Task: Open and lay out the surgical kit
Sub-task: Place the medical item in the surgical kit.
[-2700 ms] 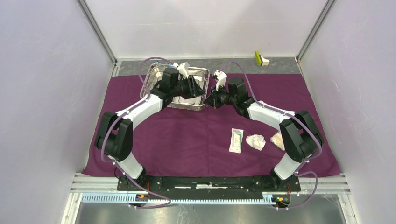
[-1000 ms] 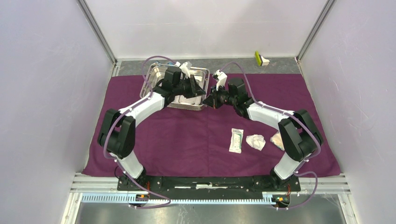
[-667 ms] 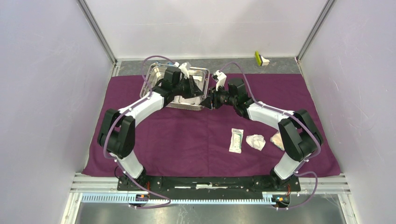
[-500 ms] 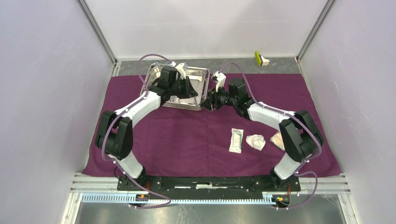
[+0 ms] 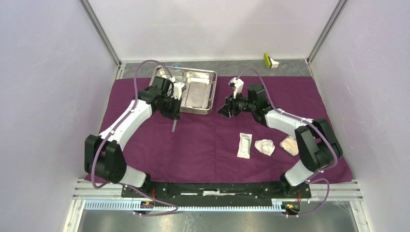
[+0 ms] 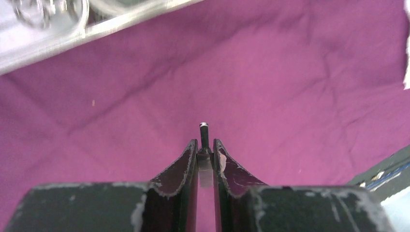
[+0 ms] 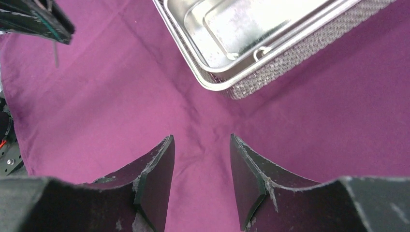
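The purple cloth wrap point(image 5: 208, 135) lies spread flat. At its back stands the steel tray point(image 5: 211, 92), whose right compartment looks bare. My left gripper point(image 5: 172, 112) hangs over the cloth just in front of the tray's left half, shut on slim metal tweezers point(image 5: 173, 126) that point downward. In the left wrist view the tweezers point(image 6: 204, 129) stick out between the closed jaws of the left gripper point(image 6: 205, 142). My right gripper point(image 5: 225, 110) is open and empty, low over the cloth by the tray's right front corner point(image 7: 232, 89). A white sealed packet point(image 5: 245, 145) and two gauze wads point(image 5: 264, 147) lie at the front right.
Ring handles of another instrument point(image 6: 29, 9) show in the tray's left compartment. A small green-and-white object point(image 5: 270, 60) sits on the bare table behind the cloth at the right. Side walls and metal rails enclose the table.
My left arm pulled back out of the tray toward the front left, carrying the tweezers. My right gripper opened and drew away to the right of the tray.
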### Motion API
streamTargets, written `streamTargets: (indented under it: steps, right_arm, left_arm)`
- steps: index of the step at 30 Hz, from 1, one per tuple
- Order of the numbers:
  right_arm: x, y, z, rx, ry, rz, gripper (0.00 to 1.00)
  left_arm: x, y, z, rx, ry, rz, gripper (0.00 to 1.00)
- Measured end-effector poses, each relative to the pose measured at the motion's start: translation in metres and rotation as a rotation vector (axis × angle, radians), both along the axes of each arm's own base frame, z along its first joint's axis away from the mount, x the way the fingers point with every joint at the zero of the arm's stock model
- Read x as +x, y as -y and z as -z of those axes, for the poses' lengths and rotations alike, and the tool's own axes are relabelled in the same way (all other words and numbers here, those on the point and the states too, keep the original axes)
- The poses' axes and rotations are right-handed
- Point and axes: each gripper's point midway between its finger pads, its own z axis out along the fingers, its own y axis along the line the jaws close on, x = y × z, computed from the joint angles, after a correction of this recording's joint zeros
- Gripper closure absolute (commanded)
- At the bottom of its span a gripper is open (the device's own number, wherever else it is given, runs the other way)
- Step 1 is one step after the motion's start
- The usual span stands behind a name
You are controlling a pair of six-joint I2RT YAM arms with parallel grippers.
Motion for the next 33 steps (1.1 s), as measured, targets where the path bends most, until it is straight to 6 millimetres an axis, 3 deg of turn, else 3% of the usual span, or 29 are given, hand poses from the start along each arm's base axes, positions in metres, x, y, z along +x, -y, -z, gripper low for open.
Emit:
streamTargets:
  steps: [6,14,26,33]
  right_arm:
    - [-0.002,0.012,0.011,0.007,-0.022,0.008,0.48]
    - [-0.004,0.011,0.009,0.029,-0.015,-0.003,0.48]
    - [-0.004,0.016,0.013,0.046,-0.030,0.010,0.48]
    - [0.002,0.024,0.015,0.032,-0.032,0.047,0.48]
  left_arm:
    - [-0.037,-0.048,0.027,0.117,-0.130,-0.025,0.84]
    - [-0.051,-0.088,0.057,0.152,-0.259,-0.105,0.83]
    - [-0.055,-0.105,0.072,0.154,-0.329,-0.138,0.84]
    - [-0.044,-0.089,0.068,0.087,-0.334,-0.158,0.83]
